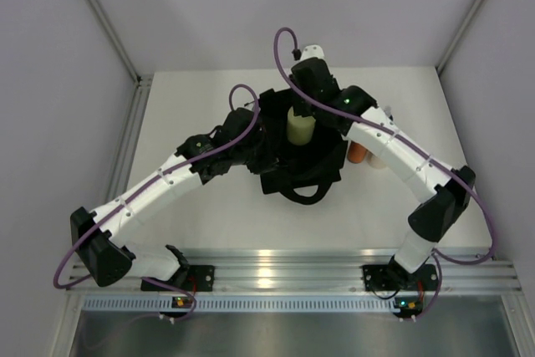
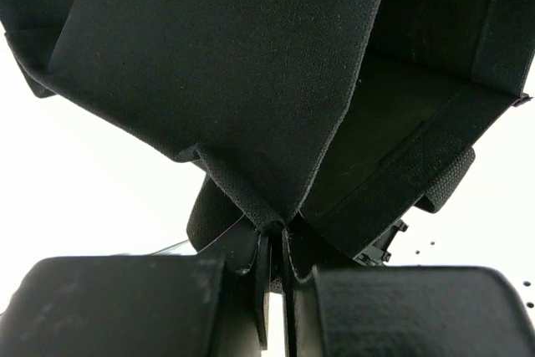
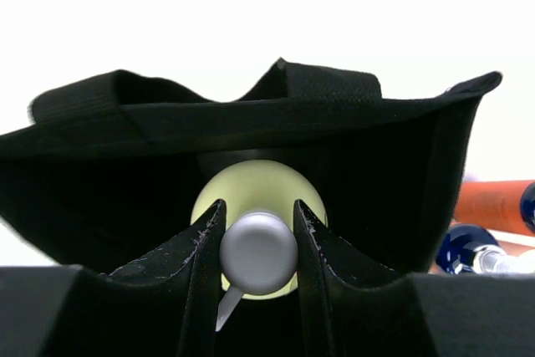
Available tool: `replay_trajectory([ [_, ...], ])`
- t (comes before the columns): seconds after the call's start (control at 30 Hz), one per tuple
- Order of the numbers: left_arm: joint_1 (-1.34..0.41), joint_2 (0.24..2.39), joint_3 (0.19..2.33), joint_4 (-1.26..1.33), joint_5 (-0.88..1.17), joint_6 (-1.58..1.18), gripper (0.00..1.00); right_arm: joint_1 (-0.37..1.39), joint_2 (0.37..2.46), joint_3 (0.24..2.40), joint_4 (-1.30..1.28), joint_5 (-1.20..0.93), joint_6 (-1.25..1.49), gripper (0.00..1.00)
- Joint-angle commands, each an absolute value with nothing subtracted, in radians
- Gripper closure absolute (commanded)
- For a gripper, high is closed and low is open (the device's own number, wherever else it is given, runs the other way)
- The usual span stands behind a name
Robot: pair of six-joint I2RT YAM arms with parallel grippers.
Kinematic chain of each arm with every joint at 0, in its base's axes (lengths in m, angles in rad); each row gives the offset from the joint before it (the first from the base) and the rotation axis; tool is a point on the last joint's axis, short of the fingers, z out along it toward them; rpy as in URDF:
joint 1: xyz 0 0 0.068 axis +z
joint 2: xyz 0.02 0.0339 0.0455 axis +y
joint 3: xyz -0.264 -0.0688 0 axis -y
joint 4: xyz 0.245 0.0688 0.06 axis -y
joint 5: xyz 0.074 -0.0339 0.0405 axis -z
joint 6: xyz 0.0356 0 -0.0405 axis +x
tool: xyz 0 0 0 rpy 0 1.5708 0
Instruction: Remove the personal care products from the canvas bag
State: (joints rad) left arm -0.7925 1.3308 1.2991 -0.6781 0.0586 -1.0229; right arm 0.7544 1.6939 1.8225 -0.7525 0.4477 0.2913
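The black canvas bag [image 1: 313,169] sits mid-table, mouth up. My left gripper [image 1: 251,133] is shut on the bag's left rim fabric [image 2: 276,215] and holds it. My right gripper [image 1: 303,114] is over the bag, shut on the grey cap [image 3: 258,252] of the pale yellow-green bottle [image 1: 300,128], which stands partly out of the bag; its body [image 3: 259,186] shows between the fingers. An orange bottle [image 1: 357,154] lies on the table right of the bag, with a pale bottle [image 1: 378,160] beside it. The right wrist view shows an orange bottle [image 3: 495,205] and a dark blue cap [image 3: 462,248].
White walls and metal frame posts [image 1: 100,14] close in the table on the left, right and back. An aluminium rail [image 1: 276,269] runs along the near edge by the arm bases. The bag's loop handle [image 1: 305,194] lies toward the front.
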Motion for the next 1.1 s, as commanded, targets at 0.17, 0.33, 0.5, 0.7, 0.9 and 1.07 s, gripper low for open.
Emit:
replay_trajectory([
  [0.17, -0.792, 1.322, 1.322, -0.661, 0.043, -1.026, 1.00, 0.795, 1.580, 2.000, -0.701, 0.382, 0.166, 1.00],
  [0.33, -0.790, 1.321, 1.321, -0.661, 0.041, -1.023, 1.00, 0.805, 1.565, 2.046, -0.732, 0.333, 0.127, 1.00],
  [0.5, -0.790, 1.318, 1.319, -0.661, 0.038, -1.022, 1.00, 0.810, 1.525, 2.063, -0.732, 0.244, 0.081, 1.00],
  [0.7, -0.790, 1.318, 1.319, -0.663, 0.035, -1.025, 1.00, 0.811, 1.474, 2.098, -0.739, 0.189, 0.041, 1.00],
  [0.9, -0.792, 1.315, 1.316, -0.661, 0.023, -1.034, 1.00, 0.813, 1.437, 2.138, -0.761, 0.207, 0.038, 1.00],
  [1.07, -0.790, 1.309, 1.318, -0.661, 0.015, -1.038, 1.00, 0.813, 1.402, 2.157, -0.759, 0.320, 0.057, 1.00],
])
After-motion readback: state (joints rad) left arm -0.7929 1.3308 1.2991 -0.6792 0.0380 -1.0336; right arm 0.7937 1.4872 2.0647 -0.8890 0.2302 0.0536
